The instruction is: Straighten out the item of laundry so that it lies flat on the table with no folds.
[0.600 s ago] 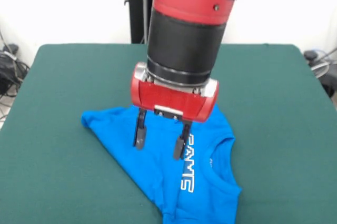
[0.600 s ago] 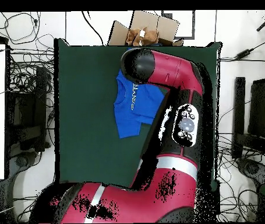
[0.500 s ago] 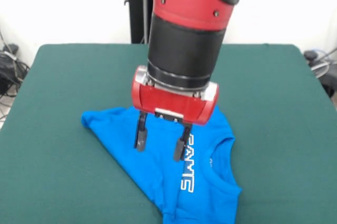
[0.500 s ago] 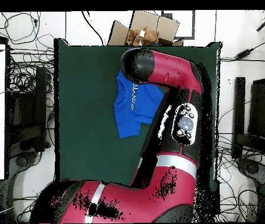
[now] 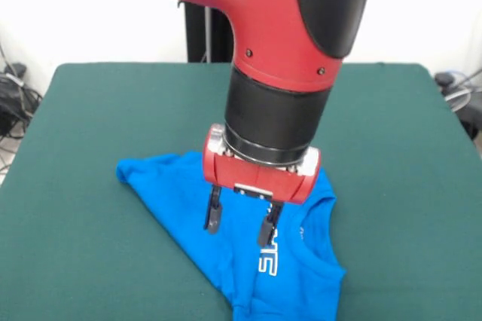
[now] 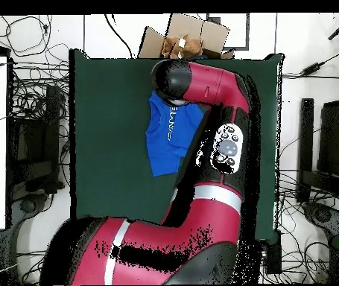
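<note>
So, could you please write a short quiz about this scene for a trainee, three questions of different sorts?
1. True or false: the gripper is shut on the shirt.
2. Multiple choice: what lies under the shirt? A) a bare wooden top B) the green table C) a white sheet
3. Fill in: in the front view, the white lettering on the shirt is partly hidden by one of the gripper's ____.

Key:
1. False. The fingers are spread apart above the shirt, with no cloth between them.
2. B.
3. Fingers.
</note>
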Motion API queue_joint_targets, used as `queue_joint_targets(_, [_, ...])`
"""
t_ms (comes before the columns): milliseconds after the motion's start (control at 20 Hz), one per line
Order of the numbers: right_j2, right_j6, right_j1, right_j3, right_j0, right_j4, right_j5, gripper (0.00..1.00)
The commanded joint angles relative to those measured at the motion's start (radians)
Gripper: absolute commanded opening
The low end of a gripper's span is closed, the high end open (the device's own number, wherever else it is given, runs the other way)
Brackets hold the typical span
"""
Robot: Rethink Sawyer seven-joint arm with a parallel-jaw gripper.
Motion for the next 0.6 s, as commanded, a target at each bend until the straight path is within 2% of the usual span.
queue_joint_targets(50, [-0.019,0.235,0.051,-0.007,0.030,-0.007,0.088,1.00])
queue_joint_targets(600, [-0.059,0.270,0.080,-0.025,0.053,-0.002,0.064,1.00])
